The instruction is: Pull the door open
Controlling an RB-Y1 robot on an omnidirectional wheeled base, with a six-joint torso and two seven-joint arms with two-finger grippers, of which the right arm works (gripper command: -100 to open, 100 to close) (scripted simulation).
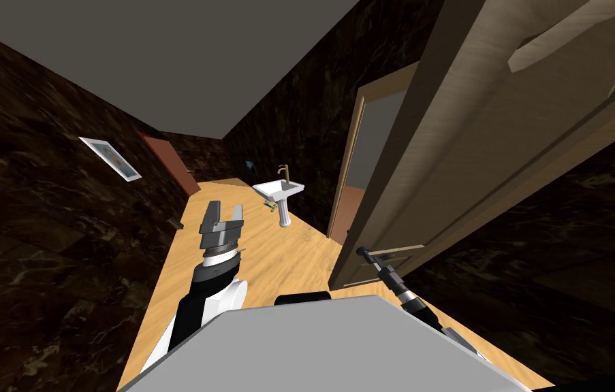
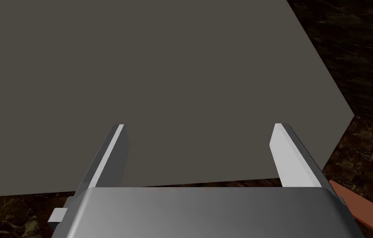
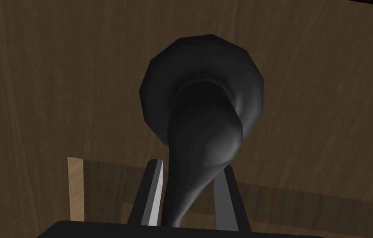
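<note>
The brown wooden door (image 1: 476, 136) fills the right side of the head view, swung partly out from its frame (image 1: 348, 170). My right arm reaches to the door's low part, where my right gripper (image 1: 366, 254) meets it. In the right wrist view the door's dark lever handle (image 3: 202, 124) runs from its round base down between the two fingers, and my right gripper (image 3: 192, 165) is shut on it, with the door's wood grain (image 3: 57, 82) close behind. My left gripper (image 1: 225, 207) is held up over the floor to the left, open and empty (image 2: 198, 126).
A white pedestal sink (image 1: 280, 190) stands against the dark wall beyond the door frame. A reddish-brown door (image 1: 171, 163) is in the left wall near the far end of the narrow room. A framed picture (image 1: 110, 158) hangs on the left wall. The light wooden floor (image 1: 285, 252) runs ahead between dark marbled walls.
</note>
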